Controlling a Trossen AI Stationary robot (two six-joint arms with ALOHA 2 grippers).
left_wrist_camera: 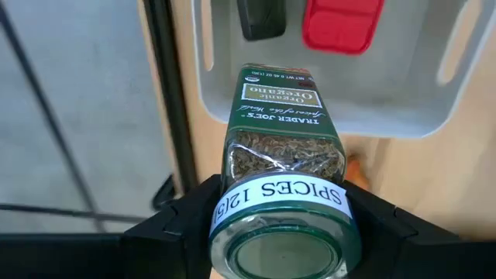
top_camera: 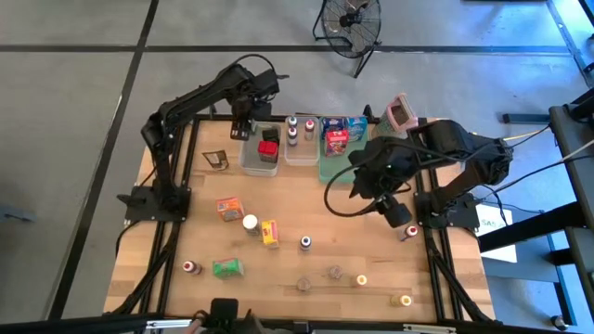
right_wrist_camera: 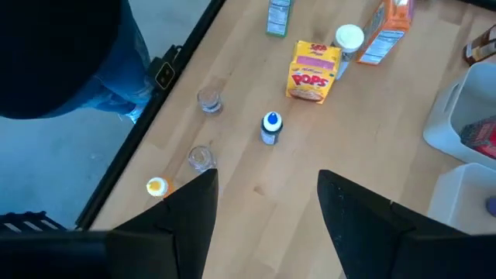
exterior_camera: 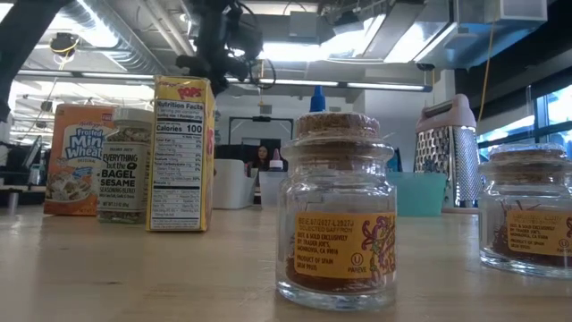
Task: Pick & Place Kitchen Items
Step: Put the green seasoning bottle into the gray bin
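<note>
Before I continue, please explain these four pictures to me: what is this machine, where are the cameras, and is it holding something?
Two robot arms work at a wooden table. One camera looks down from above, one sits at table height, and one rides on each wrist. The left gripper holds an oregano jar above a clear tub. The right gripper is open, holds nothing, and hangs over the table. Small jars and food boxes lie scattered, such as a yellow box.
</note>
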